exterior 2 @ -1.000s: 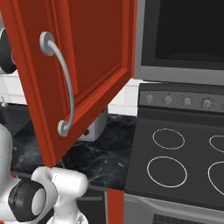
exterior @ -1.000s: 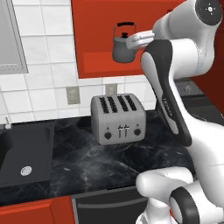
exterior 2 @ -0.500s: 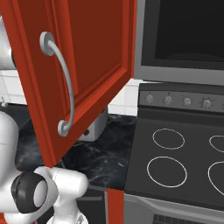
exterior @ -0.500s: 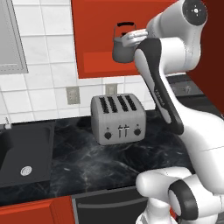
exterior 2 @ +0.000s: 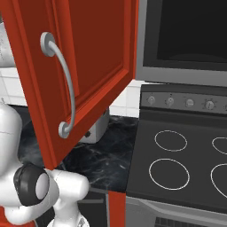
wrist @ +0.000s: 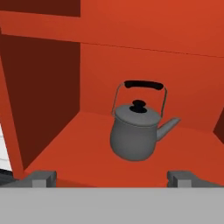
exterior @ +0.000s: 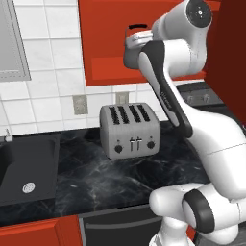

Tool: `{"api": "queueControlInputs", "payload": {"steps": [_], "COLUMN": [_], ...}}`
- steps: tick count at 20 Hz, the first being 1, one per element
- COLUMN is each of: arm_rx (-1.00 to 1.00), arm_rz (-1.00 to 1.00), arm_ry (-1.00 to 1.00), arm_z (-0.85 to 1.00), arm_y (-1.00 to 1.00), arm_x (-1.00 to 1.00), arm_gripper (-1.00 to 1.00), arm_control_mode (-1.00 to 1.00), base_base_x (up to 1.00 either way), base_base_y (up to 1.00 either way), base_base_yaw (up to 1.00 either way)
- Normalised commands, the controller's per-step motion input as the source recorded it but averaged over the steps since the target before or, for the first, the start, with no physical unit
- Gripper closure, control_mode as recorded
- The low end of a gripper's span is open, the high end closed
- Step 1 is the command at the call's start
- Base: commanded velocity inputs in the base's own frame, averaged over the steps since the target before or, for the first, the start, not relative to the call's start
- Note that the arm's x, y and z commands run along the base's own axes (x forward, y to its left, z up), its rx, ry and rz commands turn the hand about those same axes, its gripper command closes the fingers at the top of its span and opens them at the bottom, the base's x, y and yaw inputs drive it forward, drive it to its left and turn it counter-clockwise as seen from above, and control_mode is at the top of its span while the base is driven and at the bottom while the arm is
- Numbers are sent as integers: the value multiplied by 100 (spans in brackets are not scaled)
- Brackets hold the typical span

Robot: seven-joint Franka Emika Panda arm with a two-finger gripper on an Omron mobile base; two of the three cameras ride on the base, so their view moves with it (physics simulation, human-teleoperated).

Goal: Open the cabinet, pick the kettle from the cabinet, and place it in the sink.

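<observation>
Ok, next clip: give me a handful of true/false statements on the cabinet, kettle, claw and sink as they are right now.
1. The cabinet door is open. True.
2. The kettle lies in the sink. False: it stands upright on the cabinet shelf.
3. The claw is shut on the kettle's handle. False: it is open, short of the kettle.
4. A toaster stands on the counter below the cabinet. True.
5. The kettle's lid is off. False: the lid sits on it.

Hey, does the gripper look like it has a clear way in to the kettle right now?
Probably yes. The cabinet door is swung open, and the open gripper faces the kettle, which stands upright alone on the bare red shelf.
</observation>
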Motion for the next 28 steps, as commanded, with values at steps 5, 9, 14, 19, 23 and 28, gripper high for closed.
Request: {"api": "queueControlInputs", "payload": {"steps": [5, 9, 14, 19, 23, 28], "arm_rx": [0, 0, 0, 0, 0, 0], "arm_rz": [0, 0, -1, -1, 0, 0], "arm_ry": [-3, -3, -2, 0, -1, 0], "arm_z": [-3, -3, 0, -1, -1, -3], "arm_y": [9, 6, 4, 3, 1, 1], "arm_x": [29, 30, 37, 34, 31, 29], "arm_gripper": [-100, -100, -100, -100, -100, -100], "arm_control_mode": [-100, -100, -100, -100, -100, -100], "base_base_x": [0, 0, 0, 0, 0, 0], "base_base_y": [0, 0, 0, 0, 0, 0], "base_base_yaw": [0, 0, 0, 0, 0, 0]}}
